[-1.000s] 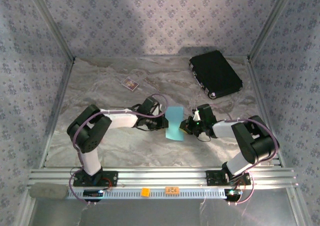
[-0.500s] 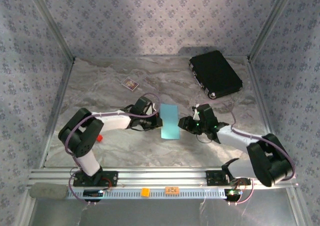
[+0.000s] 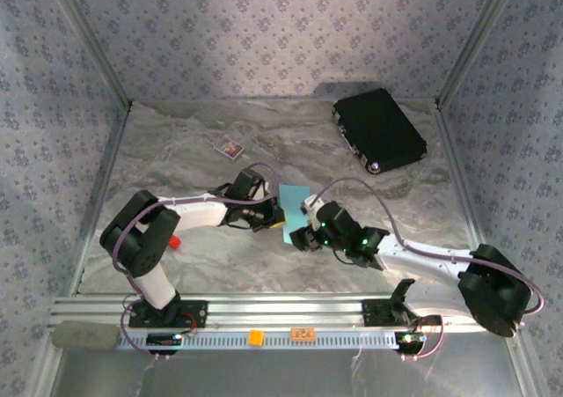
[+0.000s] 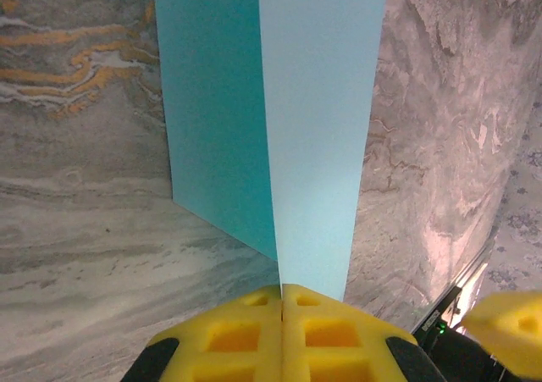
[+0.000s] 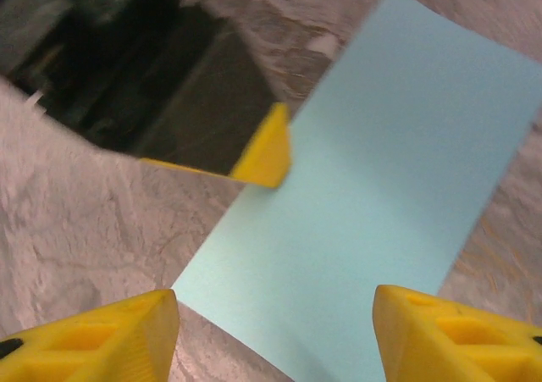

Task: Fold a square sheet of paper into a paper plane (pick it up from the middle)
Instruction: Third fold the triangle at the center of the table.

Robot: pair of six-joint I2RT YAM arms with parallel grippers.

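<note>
Light-blue paper: one square sheet of paper (image 3: 295, 196), in the middle of the marble-pattern table (image 3: 176, 159), between the two grippers. One crease runs down its middle. In the left wrist view one half looks darker teal and the other paler (image 4: 318, 128). Can't tell if its far edge touches the table.

Two arms, two grippers. The left gripper (image 3: 275, 216) has its yellow pads pressed flat together on the near edge of the sheet, right at the crease (image 4: 282, 290), so it is pinching the paper. The right gripper (image 3: 302, 236) sits just beside the sheet's near corner. In its own camera its two yellow fingers (image 5: 93, 335) stand wide apart with nothing clamped, and the paper (image 5: 381, 204) lies beyond and between them. One yellow finger of the left gripper (image 5: 267, 155) touches the sheet's edge there.

One black rectangular case (image 3: 380, 130) lies at the far right of the table, well apart from the paper. One small dark card with a pale border (image 3: 230, 148) lies far left of centre; its print is too small to read. One small red object (image 3: 175, 241) sits beside the left arm's elbow. Two orange tags (image 3: 255, 336) (image 3: 303, 334) are on the front rail (image 3: 352, 313); the marks on them are unreadable.
</note>
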